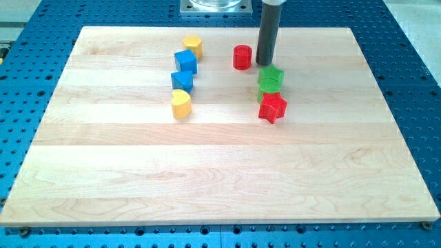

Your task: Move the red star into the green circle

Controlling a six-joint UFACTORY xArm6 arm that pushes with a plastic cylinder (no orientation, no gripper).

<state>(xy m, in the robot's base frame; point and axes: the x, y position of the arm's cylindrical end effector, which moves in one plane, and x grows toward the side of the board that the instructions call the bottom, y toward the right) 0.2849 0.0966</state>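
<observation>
The red star (273, 107) lies right of the board's middle. It touches a green block (262, 96) that is mostly hidden behind it. A green star (271, 78) sits just above them and touches that green block. My tip (264, 64) is at the upper edge of the green star, between it and a red cylinder (242, 57) to the left. The rod rises straight up out of the view's top.
To the left stand a yellow block (193, 46), two blue blocks (186, 61) (182, 80) and a yellow heart (181, 105) in a rough column. The wooden board (207, 172) lies on a blue perforated table.
</observation>
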